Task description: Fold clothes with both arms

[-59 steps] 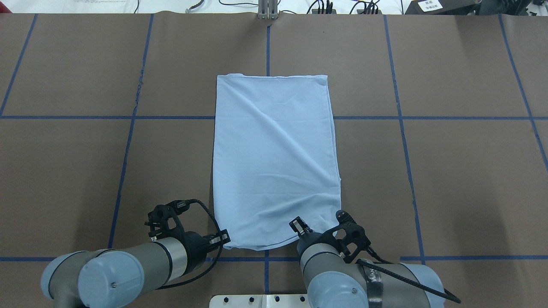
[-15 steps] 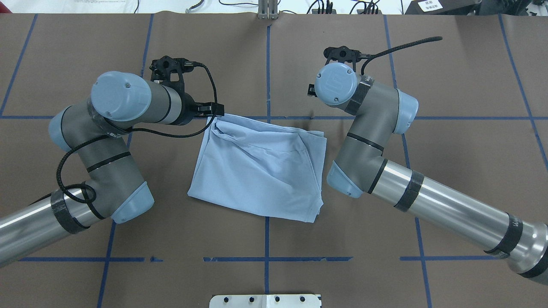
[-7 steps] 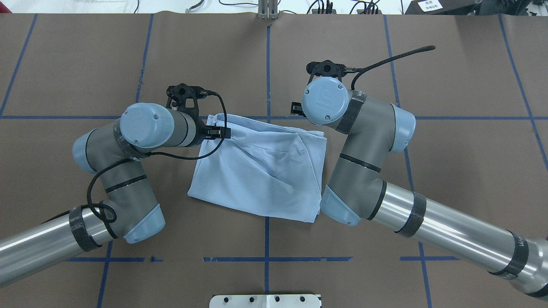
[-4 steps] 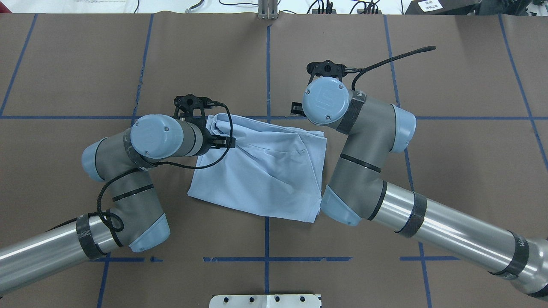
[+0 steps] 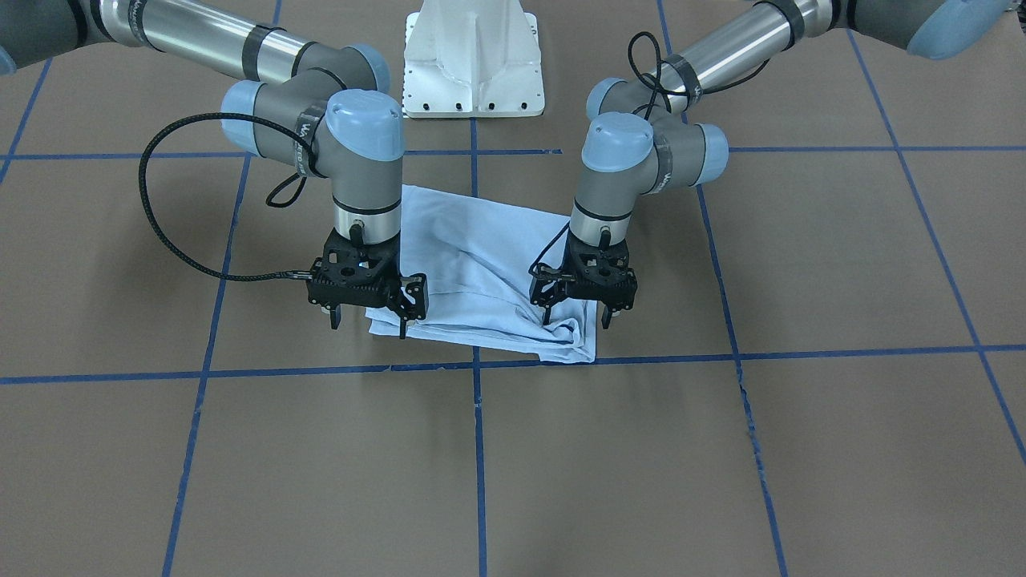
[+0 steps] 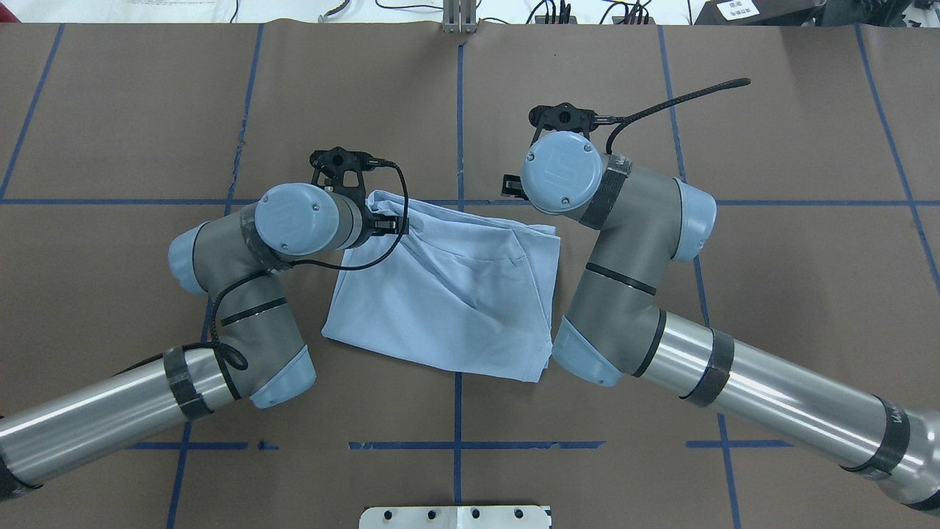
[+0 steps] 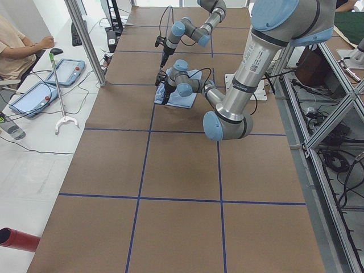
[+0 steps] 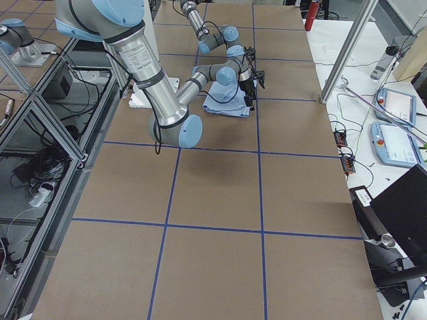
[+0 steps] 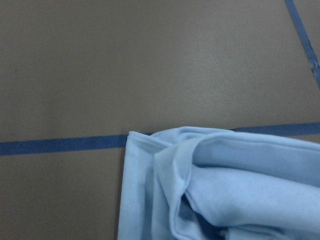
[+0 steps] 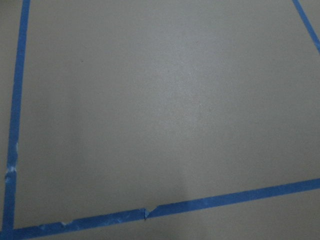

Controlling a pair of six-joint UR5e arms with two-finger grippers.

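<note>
The light blue fabric T-shirt (image 5: pixel 481 256) lies doubled over into a rough rectangle on the brown paper-covered bench (image 5: pixel 761 449). It sits directly beneath and between the two pincers, skewed against the nearest blue tape line (image 5: pixel 321 373). Both black two-finger pincers point down at a slant over the shirt's edge farthest from the robot, one at each corner, which suits a fold carried across by two corners at once.

The right pincer (image 5: pixel 367 327) hangs with its fingers spread wide, one outside the cloth's edge and the other over the corner, with nothing between them. Its wrist camera sees only bare bench and tape, so the cloth lies outside its line of sight.

The left pincer (image 5: pixel 577 320) is likewise spread and holds no cloth, as far as the front view shows. Just below it the corner is bunched into loose overlapping loops with a dark seam showing, rather than lying flat.

My reading is that the fold is laid and both pincers are free of it. The rumpled corner under the left pincer probably needs smoothing or regripping before a further fold, or the layers will stack crooked.
</note>
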